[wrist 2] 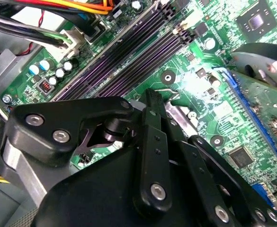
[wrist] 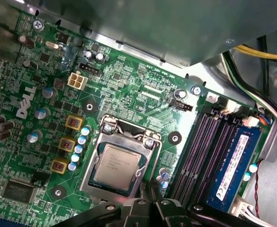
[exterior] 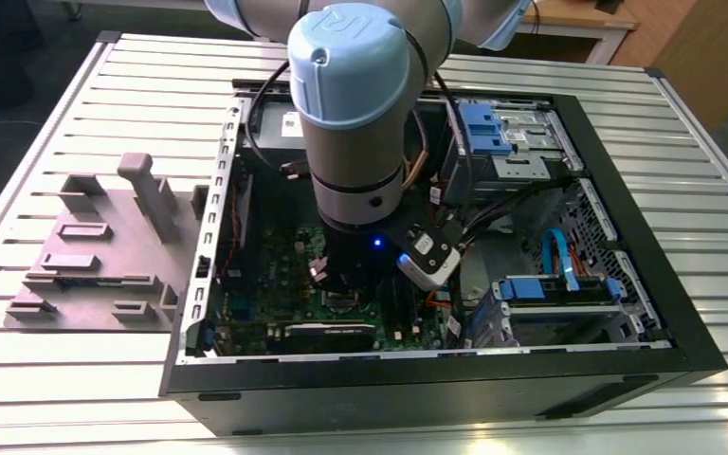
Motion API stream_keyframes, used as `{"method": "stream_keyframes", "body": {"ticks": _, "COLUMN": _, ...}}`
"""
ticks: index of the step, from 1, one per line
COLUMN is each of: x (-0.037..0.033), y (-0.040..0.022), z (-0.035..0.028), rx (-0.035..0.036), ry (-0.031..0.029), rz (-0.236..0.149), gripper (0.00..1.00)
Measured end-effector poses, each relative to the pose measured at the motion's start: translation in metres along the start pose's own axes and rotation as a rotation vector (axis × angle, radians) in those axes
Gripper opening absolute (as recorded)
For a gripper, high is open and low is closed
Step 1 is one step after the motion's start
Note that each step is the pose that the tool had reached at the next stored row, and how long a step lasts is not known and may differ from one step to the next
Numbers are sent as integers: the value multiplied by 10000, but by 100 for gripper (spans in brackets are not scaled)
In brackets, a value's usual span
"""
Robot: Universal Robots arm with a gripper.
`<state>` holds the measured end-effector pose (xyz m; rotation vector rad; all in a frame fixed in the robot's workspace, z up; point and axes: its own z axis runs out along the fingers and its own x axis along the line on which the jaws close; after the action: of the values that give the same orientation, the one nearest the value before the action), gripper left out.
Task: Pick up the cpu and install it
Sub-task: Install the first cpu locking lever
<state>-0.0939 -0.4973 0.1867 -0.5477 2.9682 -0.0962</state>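
The cpu (wrist: 115, 165), a flat square chip with a silvery top, lies seated in the motherboard socket in the first wrist view, with the metal socket frame (wrist: 149, 153) around it. My gripper (wrist: 152, 195) hovers right beside the socket's edge, just off one corner of the chip. Its black fingers (wrist 2: 151, 118) stand together with nothing between them in the second wrist view, tips down at the socket's thin wire lever (wrist 2: 165, 90). In the exterior view my arm (exterior: 352, 142) reaches straight down into the open computer case (exterior: 667, 313).
Memory slots (wrist 2: 129, 61) and a blue memory stick (wrist: 233, 165) run beside the socket. Cable bundles (wrist: 256, 52) hang nearby. An expansion card (wrist 2: 266, 118) borders the socket. A grey fixture block (exterior: 99, 256) sits on the slatted table at the exterior view's left.
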Motion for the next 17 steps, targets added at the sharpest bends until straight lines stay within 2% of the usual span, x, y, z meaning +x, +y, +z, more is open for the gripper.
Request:
{"method": "stream_keyframes", "body": {"ticks": 6, "x": 1, "y": -3, "z": -2, "rx": -4, "ry": -2, "rz": 0, "gripper": 10}}
{"method": "stream_keyframes", "body": {"ticks": 9, "x": -4, "y": -4, "z": -31, "rx": -12, "ry": -7, "rz": 2, "gripper": 10}}
{"method": "stream_keyframes", "body": {"ticks": 17, "x": -24, "y": -21, "z": -220, "rx": -4, "ry": 2, "rz": -1, "gripper": 10}}
